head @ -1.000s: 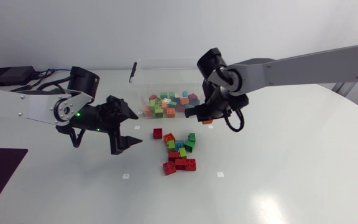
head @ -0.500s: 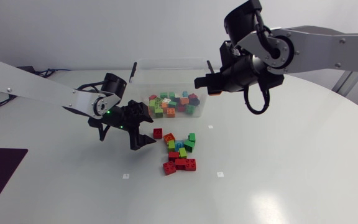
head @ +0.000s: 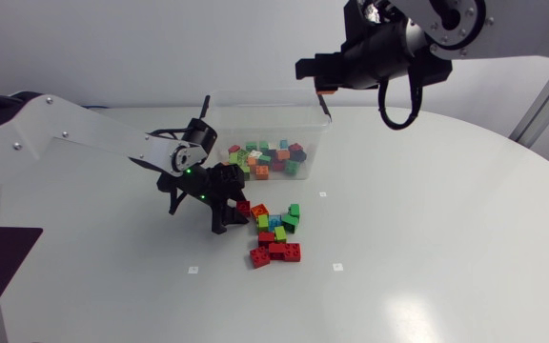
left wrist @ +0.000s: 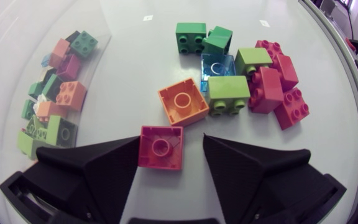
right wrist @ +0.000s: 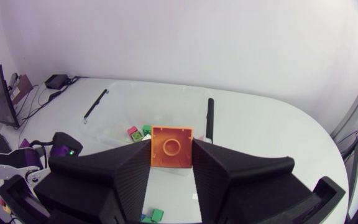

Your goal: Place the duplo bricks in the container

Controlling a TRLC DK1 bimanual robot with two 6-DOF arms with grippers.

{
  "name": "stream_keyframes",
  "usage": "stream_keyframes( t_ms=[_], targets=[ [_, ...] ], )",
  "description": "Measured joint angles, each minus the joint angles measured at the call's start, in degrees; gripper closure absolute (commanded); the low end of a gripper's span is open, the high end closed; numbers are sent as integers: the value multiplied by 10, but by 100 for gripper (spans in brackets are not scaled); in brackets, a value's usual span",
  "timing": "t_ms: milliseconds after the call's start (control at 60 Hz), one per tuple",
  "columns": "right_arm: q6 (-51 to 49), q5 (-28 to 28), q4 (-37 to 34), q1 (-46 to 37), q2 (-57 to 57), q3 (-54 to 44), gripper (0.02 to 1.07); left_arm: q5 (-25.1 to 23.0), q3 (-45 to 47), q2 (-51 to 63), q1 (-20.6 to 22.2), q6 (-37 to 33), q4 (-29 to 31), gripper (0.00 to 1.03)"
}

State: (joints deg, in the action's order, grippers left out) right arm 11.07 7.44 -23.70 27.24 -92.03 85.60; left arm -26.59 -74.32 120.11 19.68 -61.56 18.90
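**Left gripper (head: 229, 210) open around red duplo brick (head: 243, 206); right gripper (head: 317, 81) clamped on orange duplo brick (head: 326, 90)**

Left of centre in the head view: black fingers spread low on the white table (head: 427, 248), red duplo brick between them, against one finger, clear of the other. Just right, mid-frame: pile of loose bricks (head: 276, 233) in red, green, blue and orange. Upper middle: clear container (head: 255, 110), many bricks (head: 263, 160) on its floor. Upper right: both fingers pressed on the orange duplo brick's sides, raised over the container's right end.
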Motion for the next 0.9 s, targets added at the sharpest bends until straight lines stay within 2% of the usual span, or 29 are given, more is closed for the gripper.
stream_keyframes(
  t_ms=[150, 300, 383, 717, 900],
  targets=[
    [-4, -1, 9, 0, -49, 43, 68, 47, -38, 9, 7, 0, 68, 74],
    [-9, -4, 8, 0, -104, 94, 68, 98, -35, -6, 16, 0, 82, 74],
    [-13, -17, -21, -1, -148, 155, 68, 120, -22, -29, 17, 1, 98, 74],
    [-13, -31, -154, -8, -317, 398, 68, 139, 3, -188, 2, 31, 166, 74],
    [-13, -32, -203, -8, -375, 481, 68, 147, 2, -242, -7, 49, 178, 74]
  ],
)
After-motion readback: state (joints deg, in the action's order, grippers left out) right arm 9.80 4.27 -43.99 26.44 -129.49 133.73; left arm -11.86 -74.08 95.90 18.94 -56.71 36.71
